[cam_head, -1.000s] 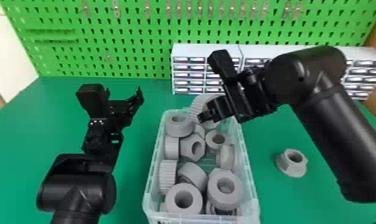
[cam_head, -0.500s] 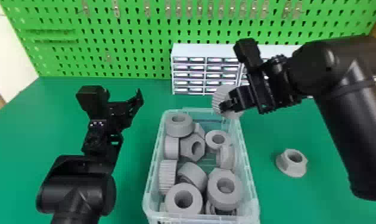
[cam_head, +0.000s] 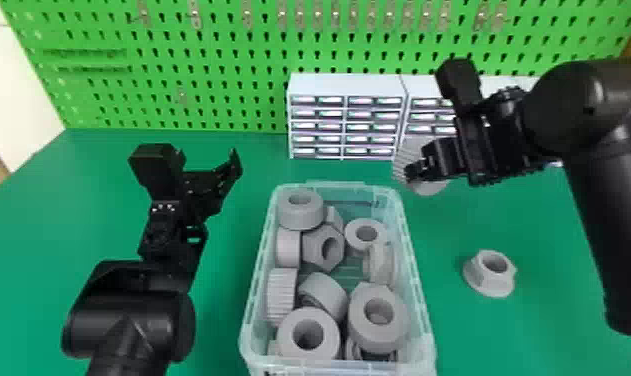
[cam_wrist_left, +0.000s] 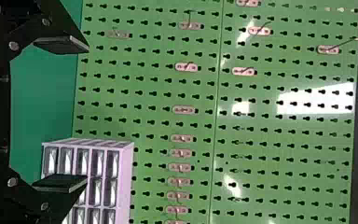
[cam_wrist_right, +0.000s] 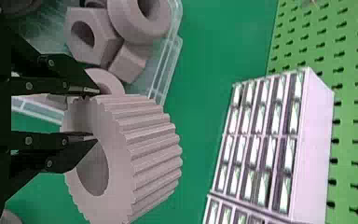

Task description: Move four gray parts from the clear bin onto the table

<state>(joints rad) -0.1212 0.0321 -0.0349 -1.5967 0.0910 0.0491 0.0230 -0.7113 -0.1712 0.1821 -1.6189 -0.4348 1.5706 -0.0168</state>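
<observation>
Gray ribbed part point(cam_wrist_right: 151, 149) has its wall between the fingers of the right gripper point(cam_head: 413, 172), clamped on it

Open strips beside a crowded clear bin

Head view: bare green table point(cam_head: 221, 300) runs between the left arm point(cam_head: 129, 325) and the clear bin point(cam_head: 421, 310), and a wider area opens left of that arm. On the bin's right, a lane lies between its wall and a flanged gray nut point(cam_head: 503, 282). Inside, gray rings and nuts crowd the near end; small gaps show mid-bin and at the far right corner. Beyond that corner, a ribbed gray part point(cam_head: 404, 157) in the right gripper point(cam_head: 416, 170) blocks the way to the drawer cabinets point(cam_head: 346, 86). Behind the cabinets, a green pegboard point(cam_head: 219, 65) walls off the back.
</observation>
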